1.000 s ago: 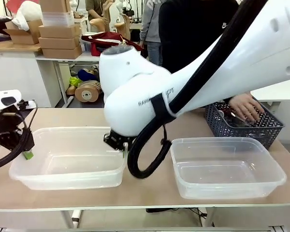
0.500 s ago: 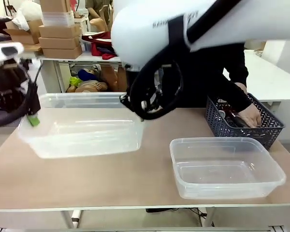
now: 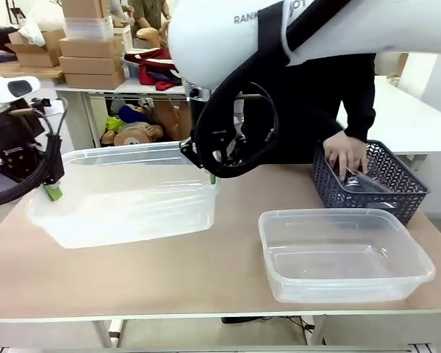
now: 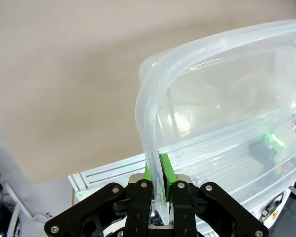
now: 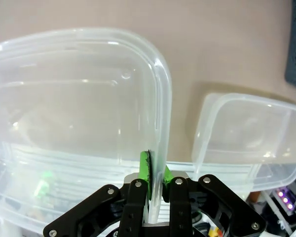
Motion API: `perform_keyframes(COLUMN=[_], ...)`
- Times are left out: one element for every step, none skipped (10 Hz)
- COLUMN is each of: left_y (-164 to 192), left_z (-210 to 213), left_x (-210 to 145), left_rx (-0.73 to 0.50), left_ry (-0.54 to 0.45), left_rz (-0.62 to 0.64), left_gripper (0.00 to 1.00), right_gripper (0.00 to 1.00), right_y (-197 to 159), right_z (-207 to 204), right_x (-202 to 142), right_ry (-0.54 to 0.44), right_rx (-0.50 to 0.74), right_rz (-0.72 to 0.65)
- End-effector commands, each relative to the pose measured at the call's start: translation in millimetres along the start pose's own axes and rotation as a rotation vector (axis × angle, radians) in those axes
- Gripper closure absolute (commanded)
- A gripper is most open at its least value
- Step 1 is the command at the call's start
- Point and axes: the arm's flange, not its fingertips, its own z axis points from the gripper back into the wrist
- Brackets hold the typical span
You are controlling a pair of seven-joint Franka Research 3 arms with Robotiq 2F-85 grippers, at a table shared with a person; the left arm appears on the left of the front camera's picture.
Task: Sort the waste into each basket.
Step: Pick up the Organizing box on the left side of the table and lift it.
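Note:
A clear plastic tub (image 3: 125, 198) hangs lifted off the table between my two arms. My left gripper (image 3: 51, 190) is shut on its left rim, and the left wrist view shows the tub's rim (image 4: 153, 123) pinched by my left gripper (image 4: 158, 174). My right gripper (image 3: 209, 173) is shut on the right rim, which runs up from my right gripper (image 5: 155, 174) along the tub wall (image 5: 89, 98). A second clear tub (image 3: 345, 254) rests empty on the table at right. The waste is mostly hidden; something clear glints (image 3: 364, 184) under a person's hand (image 3: 345, 156).
A dark grey lattice basket (image 3: 397, 197) stands at the far right, with the person's hand reaching into it. The second tub (image 5: 241, 133) lies close to the lifted one. Bare tabletop (image 3: 132, 272) stretches under and in front of the raised tub.
Both grippers raised the left tub off the table and carried it away from me; it has since dipped slightly on the left. The person's hand shifted leftward in the lattice basket.

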Motion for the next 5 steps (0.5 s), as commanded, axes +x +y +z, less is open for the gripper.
perform_keyframes(left_y=[1, 0, -17, -39, -67], left_z=[3, 0, -11, -17, -25], left_x=[-7, 0, 7, 20, 41], left_rx=[0.008, 0.0, -0.071, -0.062, -0.118], left_ry=[-0.004, 0.0, -0.032, -0.03, -0.032], left_rz=[-0.053, 0.0, 0.024, 0.123, 0.073], left_gripper=[1.0, 0.94, 0.94, 0.94, 0.94], right_gripper=[1.0, 0.95, 0.95, 0.95, 0.95], right_y=[-6, 0, -19, -48, -81], right_z=[-2, 0, 4, 9, 11], right_x=[2, 0, 2, 3, 6], right_ry=[-0.025, 0.0, 0.005, 0.014, 0.008], right_rx=[-0.026, 0.0, -0.037, -0.044, -0.097], right_rz=[-0.004, 0.0, 0.0, -0.037, -0.064])
